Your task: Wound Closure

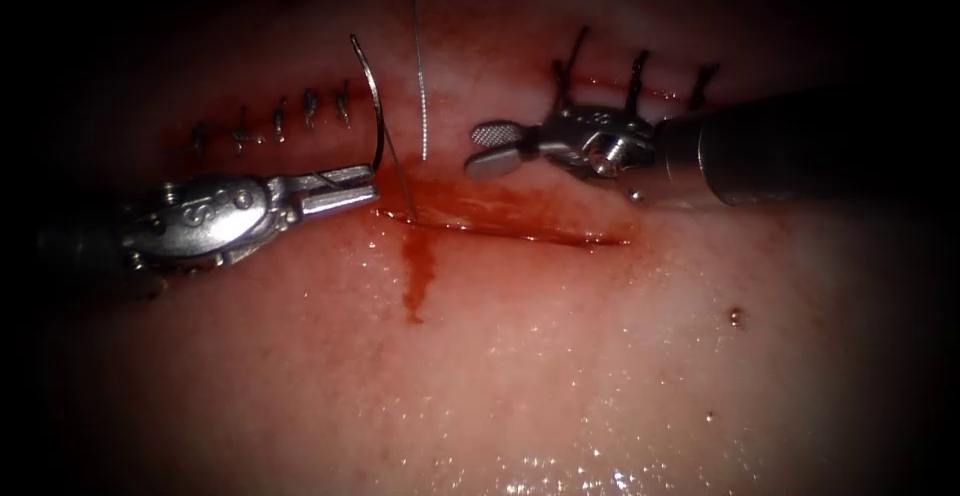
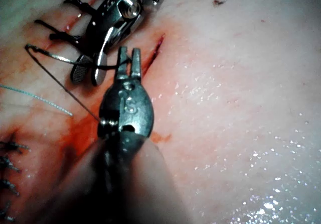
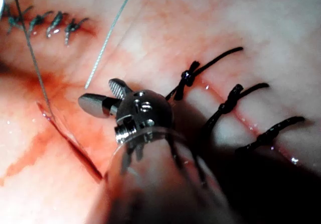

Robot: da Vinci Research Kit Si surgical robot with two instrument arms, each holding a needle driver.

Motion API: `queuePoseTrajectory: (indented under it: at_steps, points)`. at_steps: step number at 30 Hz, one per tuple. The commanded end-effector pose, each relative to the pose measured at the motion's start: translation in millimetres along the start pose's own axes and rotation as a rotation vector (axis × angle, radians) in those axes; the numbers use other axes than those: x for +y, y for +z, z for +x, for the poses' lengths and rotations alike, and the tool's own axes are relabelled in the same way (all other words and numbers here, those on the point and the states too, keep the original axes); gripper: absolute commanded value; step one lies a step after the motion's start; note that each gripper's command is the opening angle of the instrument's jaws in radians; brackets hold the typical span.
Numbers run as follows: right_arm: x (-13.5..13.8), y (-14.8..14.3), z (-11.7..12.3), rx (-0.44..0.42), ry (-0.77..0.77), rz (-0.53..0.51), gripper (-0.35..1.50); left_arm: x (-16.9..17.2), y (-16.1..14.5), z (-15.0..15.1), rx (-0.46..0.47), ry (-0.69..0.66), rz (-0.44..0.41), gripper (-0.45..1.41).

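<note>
The left arm's steel tool (image 1: 345, 188) has its fingers clamped on the thin curved needle (image 1: 372, 96) near one end, clear of the pale pink tissue (image 1: 560, 356). The right arm's tool (image 1: 495, 149), fingers apart, holds nothing. Dark stitches (image 1: 275, 121) close two separate cuts; the red middle cut (image 1: 520, 228) remains open, with fine thread (image 1: 400, 181) entering it.

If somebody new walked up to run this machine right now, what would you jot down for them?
Left pincer: shut on the needle near its lower end; the needle curves upward, clear of the tissue.
Right pincer: open, holding nothing, hovering above the cut.
Thread: runs from the needle down into the cut's left end. A pale loose strand hangs nearby.
Done: stitch rows upper left and upper right look finished.
Left: the cut is open along its length, with red fluid running from its left end.
</note>
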Motion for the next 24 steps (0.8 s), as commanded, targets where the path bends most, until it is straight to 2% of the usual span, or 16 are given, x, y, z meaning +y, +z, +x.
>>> queuePoseTrajectory:
  at_steps: [1, 4, 6, 12, 16, 24]
  points:
    - [-0.7, 0.7, 0.4, 0.006, 0.059, -0.005, 1.00, 0.7, 0.8, -1.0, -0.008, 0.012, 0.007, -0.45]
    - [-1.9, 0.2, 1.7, 0.008, 0.127, -0.006, 0.91, 1.1, 1.4, -1.6, -0.020, 0.037, 0.027, -0.45]
    - [-2.7, -0.1, 2.4, 0.001, 0.165, 0.013, 1.03, 1.3, 2.0, -2.1, -0.028, 0.060, 0.041, -0.45]
    - [-4.7, -0.2, 2.9, -0.015, 0.237, 0.066, 1.13, 2.0, 3.8, -4.0, -0.059, 0.128, 0.091, -0.45]
    - [-5.2, 0.0, 2.7, -0.025, 0.266, 0.089, 1.16, 2.5, 5.3, -5.4, -0.087, 0.180, 0.133, -0.45]
    - [-5.0, -0.8, 2.8, -0.032, 0.284, 0.100, 1.16, 3.0, 6.9, -8.6, -0.151, 0.241, 0.144, -0.45]
